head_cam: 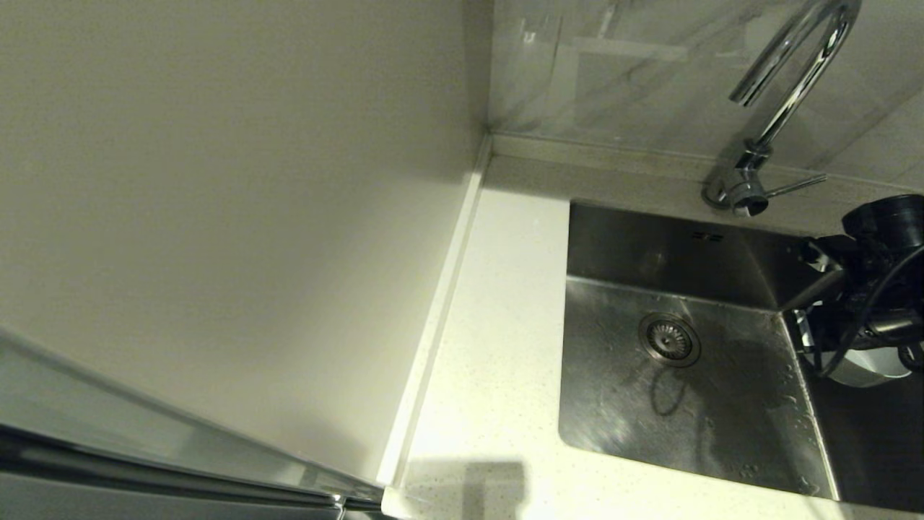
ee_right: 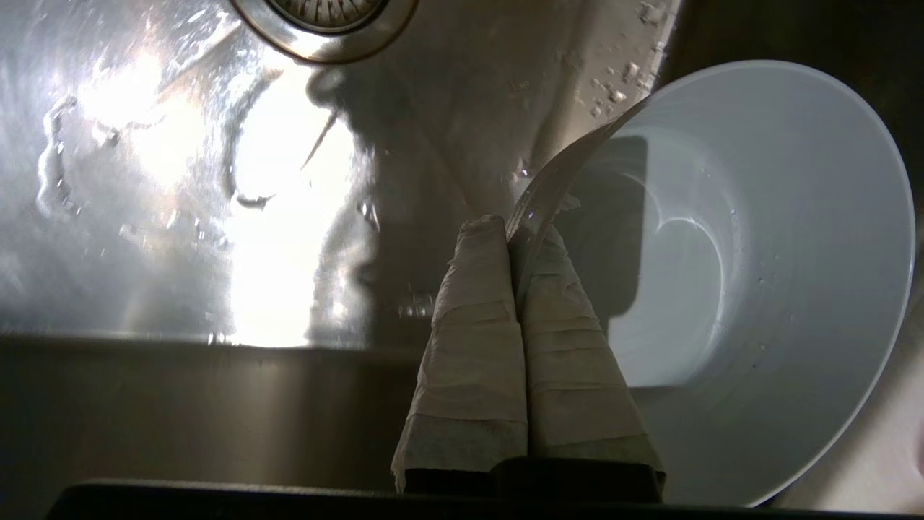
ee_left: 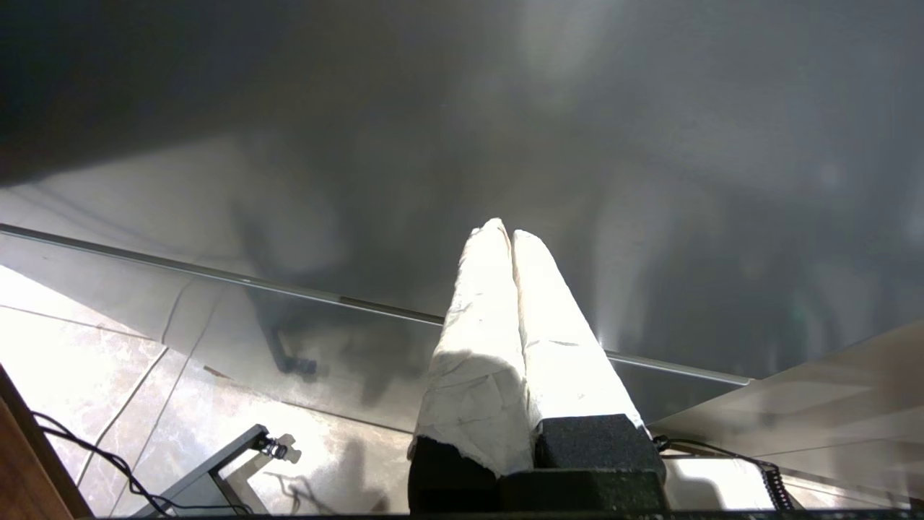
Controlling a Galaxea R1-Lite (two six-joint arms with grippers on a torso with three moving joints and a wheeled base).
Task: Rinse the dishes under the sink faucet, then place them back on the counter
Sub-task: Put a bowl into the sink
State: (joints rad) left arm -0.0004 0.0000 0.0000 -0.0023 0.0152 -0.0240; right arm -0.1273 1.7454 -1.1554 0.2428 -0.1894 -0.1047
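A pale bowl (ee_right: 758, 253), white to grey-blue, hangs tilted at the right edge of the sink (head_cam: 722, 412). My right gripper (ee_right: 516, 227) is shut on its rim, one finger inside and one outside. In the head view the bowl (head_cam: 870, 368) shows only partly under the right arm (head_cam: 873, 289). Water drops lie on the basin floor (ee_right: 216, 180) near the strainer drain (head_cam: 669, 339). The chrome faucet (head_cam: 787, 101) stands behind the sink, and no stream shows under its spout. The other two bowls are out of view. My left gripper (ee_left: 505, 230) is shut and empty, parked low by a cabinet front.
The cream counter (head_cam: 491, 347) runs along the sink's left side up to a plain beige wall panel (head_cam: 216, 180). The faucet's thin lever (head_cam: 798, 186) points right, close to my right arm. A strip of counter (ee_right: 866, 469) shows beside the bowl.
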